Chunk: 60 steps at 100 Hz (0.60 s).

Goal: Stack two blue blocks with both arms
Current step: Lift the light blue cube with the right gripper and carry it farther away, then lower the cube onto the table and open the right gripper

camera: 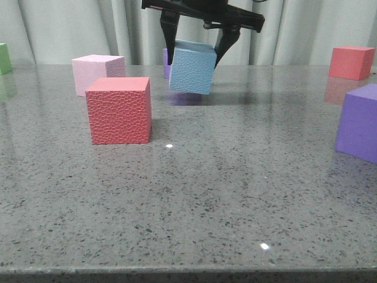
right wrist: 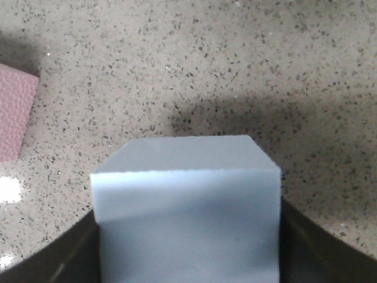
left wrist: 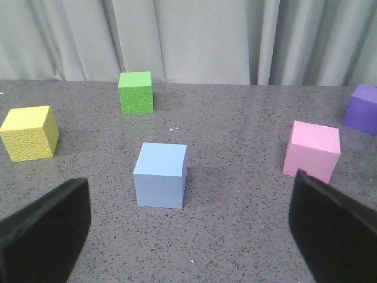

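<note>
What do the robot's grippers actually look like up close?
Both are plain black. The right gripper has two slim, tapering fingers hanging from a flat black crossbar. The left gripper shows only as two broad, matte black finger pads at the picture's edges. A thin cable shows above the crossbar, but no markings are visible.

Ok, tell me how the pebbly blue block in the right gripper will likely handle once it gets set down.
The pebbly blue block hangs tilted in the right gripper, so it may land on an edge and rock. Flat faces suggest it won't roll. Its pebbly skin probably grips well, and it looks light.

right tool (camera: pixel 197 41) clamped, left tool (left wrist: pixel 188 236) spread
</note>
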{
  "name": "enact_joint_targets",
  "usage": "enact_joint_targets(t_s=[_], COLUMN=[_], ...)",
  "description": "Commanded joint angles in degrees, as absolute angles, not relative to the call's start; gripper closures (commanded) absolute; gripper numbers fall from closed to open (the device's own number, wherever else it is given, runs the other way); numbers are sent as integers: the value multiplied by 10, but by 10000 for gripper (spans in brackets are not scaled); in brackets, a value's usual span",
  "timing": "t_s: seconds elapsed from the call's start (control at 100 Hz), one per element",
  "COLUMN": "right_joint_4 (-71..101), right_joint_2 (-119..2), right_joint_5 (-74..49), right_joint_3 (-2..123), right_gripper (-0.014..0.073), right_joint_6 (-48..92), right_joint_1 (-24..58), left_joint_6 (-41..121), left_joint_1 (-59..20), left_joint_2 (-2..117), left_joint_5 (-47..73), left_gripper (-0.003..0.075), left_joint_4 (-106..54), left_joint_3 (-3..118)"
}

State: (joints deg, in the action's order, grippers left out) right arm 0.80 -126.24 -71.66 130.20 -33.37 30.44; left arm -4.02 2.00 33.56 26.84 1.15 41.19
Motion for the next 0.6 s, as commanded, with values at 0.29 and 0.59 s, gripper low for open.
enact_joint_targets(t_s=[0.29, 0.59], right_joint_4=[24, 30], right_joint_2=[-1226, -1231], right_joint_5=[-728, -732], right_joint_3=[1322, 1322], right_gripper=[267, 247], right_joint_6=[-326, -326], right_joint_1=[302, 302], left_joint_6=[-44, -44], left_joint_1=[21, 21], left_joint_2=[340, 340], left_joint_5=[227, 227], left_gripper=[58, 58], left_joint_4=[8, 8], left_joint_3=[431, 431])
